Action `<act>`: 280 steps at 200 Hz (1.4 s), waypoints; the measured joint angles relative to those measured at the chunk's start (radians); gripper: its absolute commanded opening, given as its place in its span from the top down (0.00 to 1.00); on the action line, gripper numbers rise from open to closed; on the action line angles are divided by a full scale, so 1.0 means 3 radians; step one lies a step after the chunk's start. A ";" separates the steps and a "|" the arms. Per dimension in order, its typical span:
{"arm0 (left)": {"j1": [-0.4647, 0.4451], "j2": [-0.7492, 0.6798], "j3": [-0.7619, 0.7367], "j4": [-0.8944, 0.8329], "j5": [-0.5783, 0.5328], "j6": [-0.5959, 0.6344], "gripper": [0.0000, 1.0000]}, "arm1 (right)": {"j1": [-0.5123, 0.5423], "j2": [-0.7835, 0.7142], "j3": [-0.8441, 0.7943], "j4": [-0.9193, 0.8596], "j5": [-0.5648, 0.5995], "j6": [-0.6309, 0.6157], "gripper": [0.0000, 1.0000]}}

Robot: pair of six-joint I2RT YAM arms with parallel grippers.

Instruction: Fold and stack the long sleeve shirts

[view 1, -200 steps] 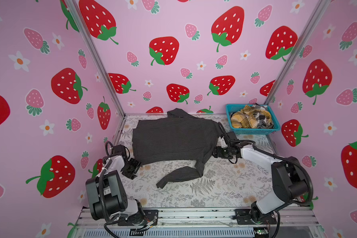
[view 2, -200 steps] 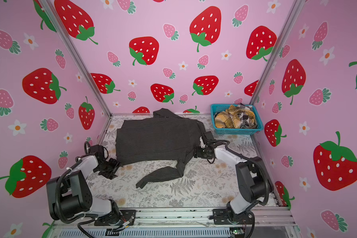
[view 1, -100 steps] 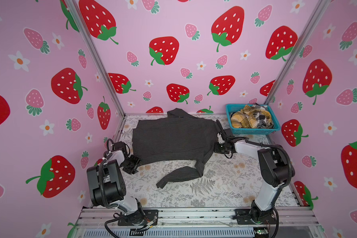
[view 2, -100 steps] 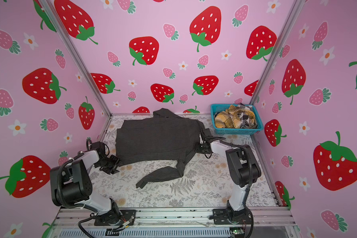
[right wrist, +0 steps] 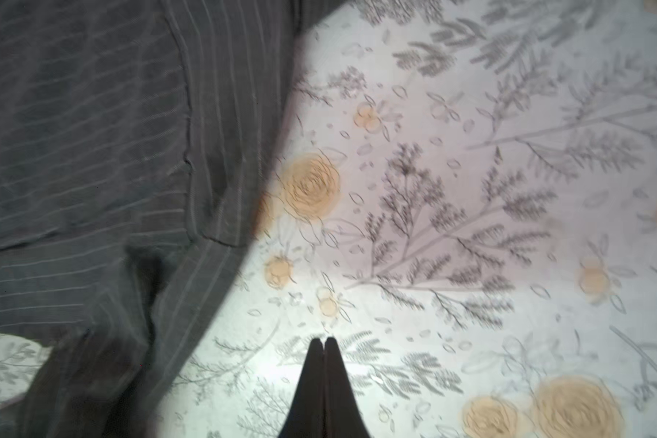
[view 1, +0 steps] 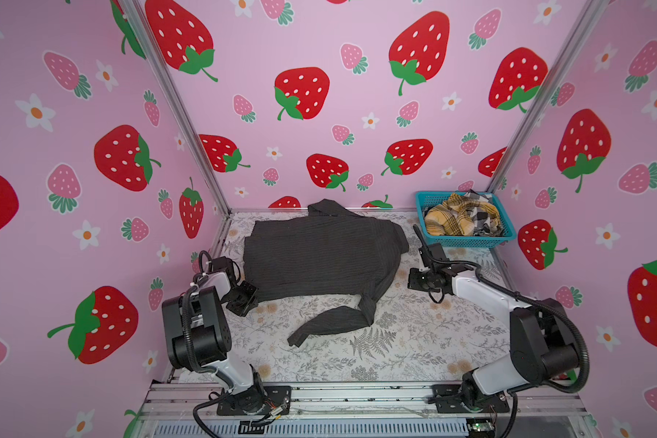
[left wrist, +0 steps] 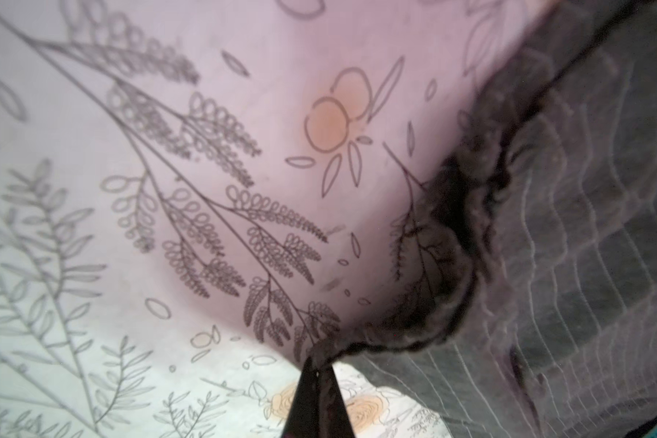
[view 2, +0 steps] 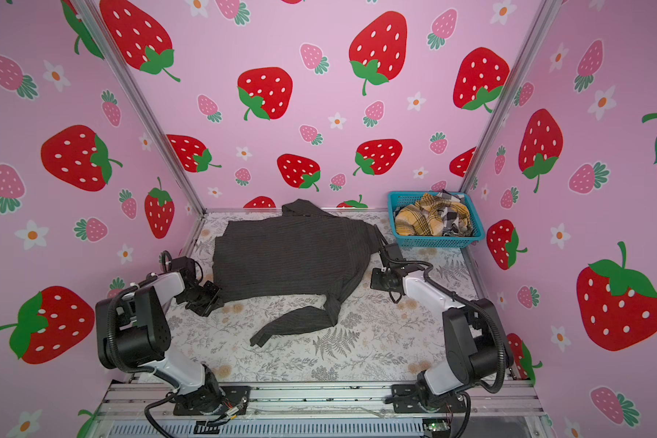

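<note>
In both top views, your charcoal shirt (view 1: 319,254) lies spread flat on the tabletop (view 1: 395,349), collar toward the rear wall and one sleeve trailing forward, likely laid out for folding. The yellow plaid shirt (view 1: 448,218) and the check shirt (view 1: 482,216) sit bundled in the teal basket (view 1: 467,239).

Left wrist view: your left hand (left wrist: 315,373) is pinched on the charcoal hem, apparently to lift it.

Right wrist view: your right hand (right wrist: 325,343) is closed on nothing, over bare tabletop beside the shirt.

No brand, label or writing is legible.
</note>
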 measured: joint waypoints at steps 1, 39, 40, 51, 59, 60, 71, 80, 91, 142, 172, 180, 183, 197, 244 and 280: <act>0.0000 -0.0003 0.0000 -0.0004 -0.0003 0.0001 1.00 | 0.0000 -0.0013 -0.0017 -0.0013 0.0003 0.0005 1.00; -0.0125 -0.0418 -0.0056 -0.0242 -0.0186 0.0111 0.52 | 0.0000 -0.0376 -0.0422 -0.0104 -0.0046 0.0089 0.80; -0.0135 -0.0440 -0.0056 -0.0247 -0.0189 0.0109 0.50 | 0.0000 -0.0388 -0.0430 -0.0102 -0.0051 0.0089 0.78; -0.0192 -0.0622 -0.0057 -0.0298 -0.0249 0.0137 0.35 | -0.0004 -0.0417 -0.0443 -0.0052 -0.0172 0.0070 0.54; -0.0231 -0.0739 -0.0056 -0.0312 -0.0300 0.0158 0.29 | -0.0013 -0.0392 -0.0423 0.0018 -0.0272 0.0029 0.44; -0.0231 -0.0739 -0.0056 -0.0312 -0.0300 0.0158 0.28 | -0.0017 -0.0384 -0.0415 0.0024 -0.0294 0.0015 0.44; -0.0252 -0.0814 -0.0042 -0.0341 -0.0336 0.0174 0.26 | -0.0024 -0.0254 -0.0317 0.0098 -0.0448 -0.0024 0.40; -0.0251 -0.0800 -0.0009 -0.0367 -0.0361 0.0186 0.26 | -0.0032 -0.0078 -0.0182 0.0192 -0.0565 -0.0051 0.40; -0.0243 -0.0693 0.0071 -0.0397 -0.0373 0.0197 0.26 | -0.0047 0.0172 -0.0018 0.0350 -0.0671 -0.0062 0.42; -0.0196 -0.0188 0.0263 -0.0362 -0.0310 0.0209 0.39 | -0.0195 0.1189 0.0690 0.0753 -0.0979 0.0023 0.64; -0.0191 0.0050 0.0304 -0.0352 -0.0280 0.0197 0.43 | -0.0212 0.1431 0.0852 0.0732 -0.0870 0.0070 1.00; -0.0191 0.0120 0.0315 -0.0346 -0.0276 0.0197 0.46 | -0.0212 0.1424 0.0852 0.0693 -0.0799 0.0104 1.00; -0.0191 0.0139 0.0320 -0.0345 -0.0272 0.0200 0.48 | -0.0211 0.1420 0.0852 0.0679 -0.0767 0.0075 1.00; -0.0191 0.0240 0.0383 -0.0354 -0.0266 0.0212 0.68 | -0.0209 0.1354 0.0799 0.0645 -0.0626 0.0088 1.00; -0.0217 0.0345 0.0463 -0.0298 -0.0245 0.0206 1.00 | -0.0225 0.0827 0.0320 0.0378 -0.0130 0.0098 1.00; -0.0234 0.0079 0.0319 -0.0402 -0.0284 0.0262 1.00 | -0.0312 0.0281 -0.0108 0.0229 0.0048 0.0099 1.00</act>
